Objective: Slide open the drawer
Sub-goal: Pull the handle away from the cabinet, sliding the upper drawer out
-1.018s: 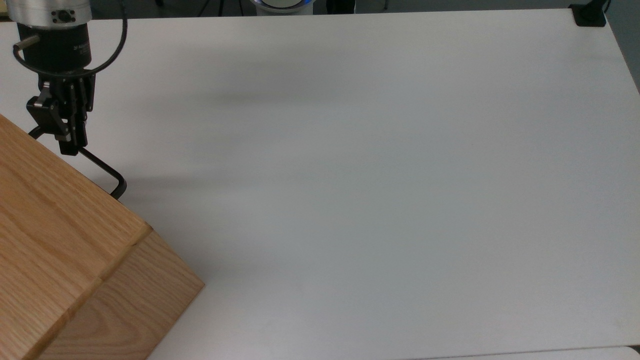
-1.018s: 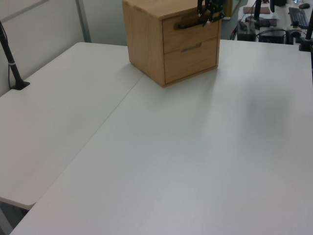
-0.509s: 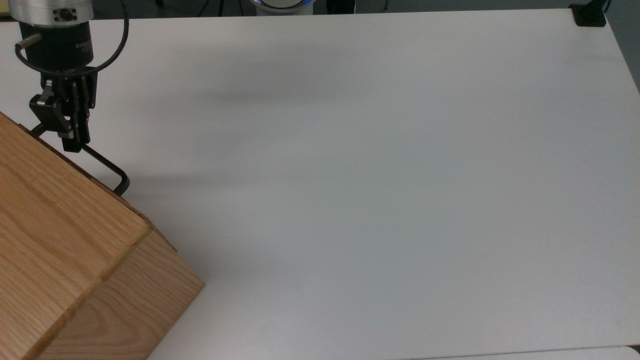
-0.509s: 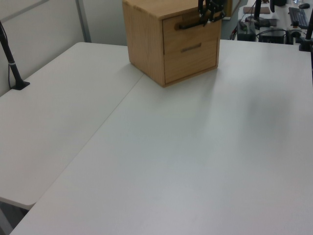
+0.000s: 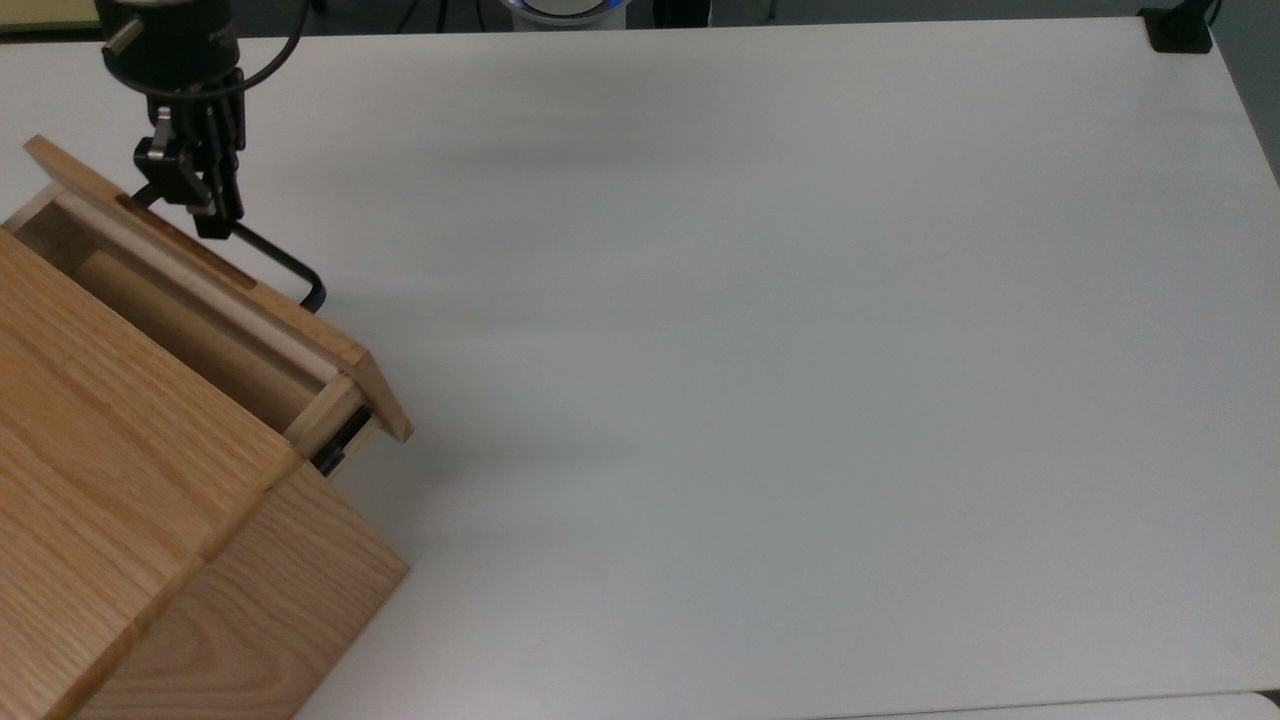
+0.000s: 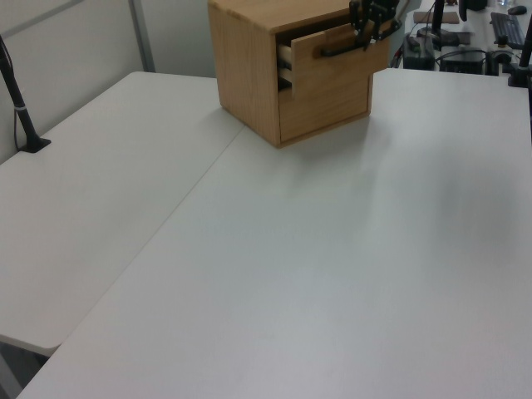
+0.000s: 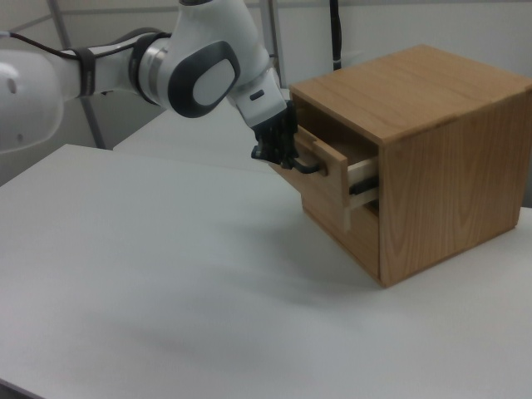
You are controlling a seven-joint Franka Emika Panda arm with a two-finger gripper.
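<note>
The drawer [image 5: 215, 300] is the upper one of the oak cabinet [image 5: 120, 520], which sits at about 8 o'clock on the white table [image 5: 750, 350] in the top view. It stands partly out: its front panel has cleared the cabinet face, the hollow behind the panel shows from above, and a black side rail [image 5: 335, 455] is exposed at its near end. In the right view the panel [image 7: 320, 170] juts from the cabinet toward 9 o'clock.

The gripper [image 5: 215, 215] is at the black bar handle [image 5: 290, 270], at the end lying toward 10 o'clock in the top view, and appears clenched on it.

The step in hand is judged to be the pull itself, roughly midway. To do it well, the arm should draw straight along the rails, square to the front panel, which in the top view runs toward about 1 o'clock. Since the grip is off-centre on the bar, any sideways drift could rack the drawer or drag the cabinet across the table. A steady, level pull with the hold kept firm seems best.
</note>
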